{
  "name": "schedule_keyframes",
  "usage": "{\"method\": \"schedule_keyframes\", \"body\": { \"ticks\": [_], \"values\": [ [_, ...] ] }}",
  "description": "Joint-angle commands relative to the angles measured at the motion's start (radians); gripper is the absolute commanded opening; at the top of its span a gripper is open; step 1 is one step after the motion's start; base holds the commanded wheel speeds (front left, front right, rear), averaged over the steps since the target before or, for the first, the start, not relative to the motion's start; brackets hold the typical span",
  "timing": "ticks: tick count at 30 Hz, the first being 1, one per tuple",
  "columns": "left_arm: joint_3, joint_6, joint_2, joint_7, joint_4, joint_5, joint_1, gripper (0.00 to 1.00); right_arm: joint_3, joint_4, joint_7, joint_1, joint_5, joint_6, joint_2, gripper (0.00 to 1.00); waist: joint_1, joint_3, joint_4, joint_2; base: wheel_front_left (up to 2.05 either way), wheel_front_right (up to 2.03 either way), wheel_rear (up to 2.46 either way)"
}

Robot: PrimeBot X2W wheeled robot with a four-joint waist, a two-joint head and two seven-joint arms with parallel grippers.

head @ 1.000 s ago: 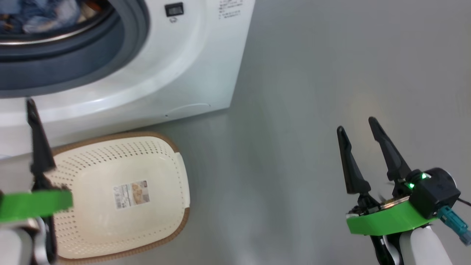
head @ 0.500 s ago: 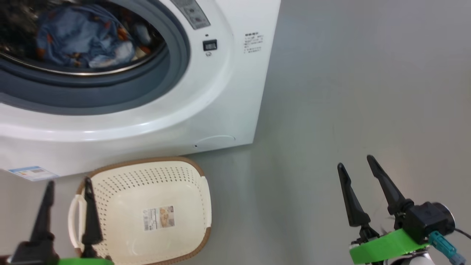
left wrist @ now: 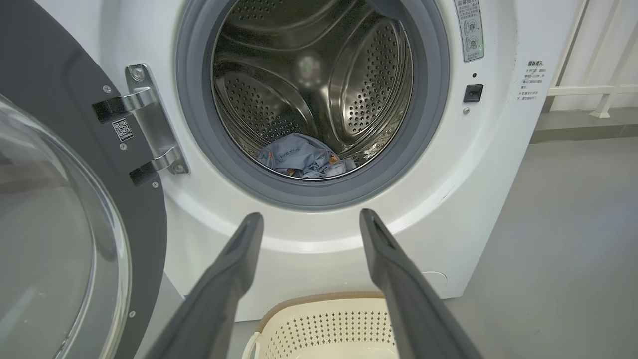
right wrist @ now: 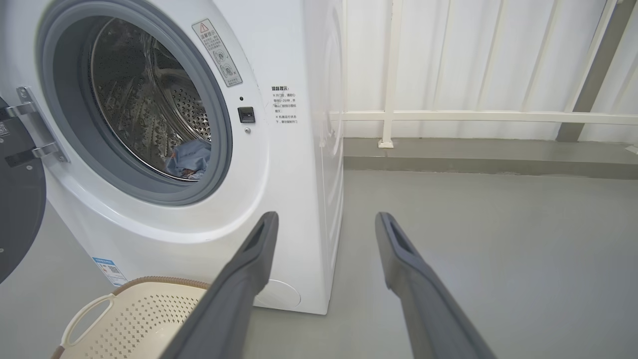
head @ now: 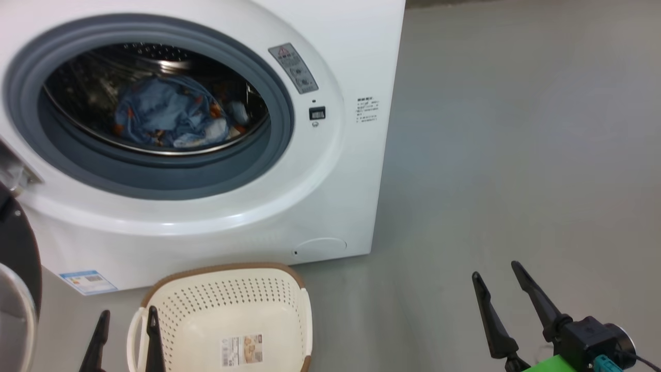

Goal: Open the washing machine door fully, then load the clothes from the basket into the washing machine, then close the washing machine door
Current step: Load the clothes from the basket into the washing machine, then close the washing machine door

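Note:
The white washing machine (head: 335, 196) stands with its door (left wrist: 60, 164) swung open to the left, the glass bowl facing out. Light blue clothes (head: 170, 116) with orange print lie in the steel drum, also seen as a small heap of clothes (left wrist: 304, 159). On the floor before the machine sits the cream basket (head: 232, 299), holding nothing but its label sticker. My left gripper (head: 128, 310) hangs open over the basket's left handle, its own view aimed at the drum with the left gripper (left wrist: 310, 215) empty. My right gripper (head: 496, 269) is open over bare floor to the right.
Grey floor (head: 516, 155) stretches to the right of the machine. A white railing (right wrist: 448, 115) and pale wall close it off behind a low kerb. The open door (head: 15, 243) juts out at the far left, near my left arm.
The head camera has tilted up, so the drum opening and clothes now show in full and both grippers sit lower in the picture. Both stay open.

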Motion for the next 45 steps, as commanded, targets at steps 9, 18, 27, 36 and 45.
{"method": "schedule_keyframes", "body": {
  "ticks": [9,18,27,36,45],
  "values": [
    [0.033,-0.014,0.001,-0.012,-0.002,-0.014,0.016,1.00,0.032,-0.045,0.028,0.041,-0.007,0.003,-0.009,1.00,0.0000,-0.086,0.012,0.0000,0.00,0.00,0.00],
    [0.042,-0.017,0.003,-0.013,-0.005,-0.003,0.022,1.00,0.029,-0.058,0.035,0.052,-0.009,0.003,-0.010,1.00,0.0000,-0.095,0.009,0.0000,0.00,0.00,0.00],
    [0.044,-0.025,0.005,-0.013,0.003,0.003,0.015,1.00,0.029,-0.060,0.034,0.053,-0.008,0.003,-0.009,1.00,0.0000,-0.096,0.011,0.0000,0.00,0.00,0.00],
    [0.047,-0.032,0.006,-0.014,0.009,0.006,0.012,1.00,0.028,-0.061,0.032,0.054,-0.010,0.003,-0.008,1.00,0.0000,-0.093,0.012,0.0000,0.00,0.00,0.00],
    [0.049,-0.029,0.001,-0.014,0.006,0.014,0.013,1.00,0.022,-0.061,0.032,0.055,-0.012,0.003,-0.007,1.00,0.0000,-0.093,0.010,0.0000,0.00,0.00,0.00]
  ]
}}
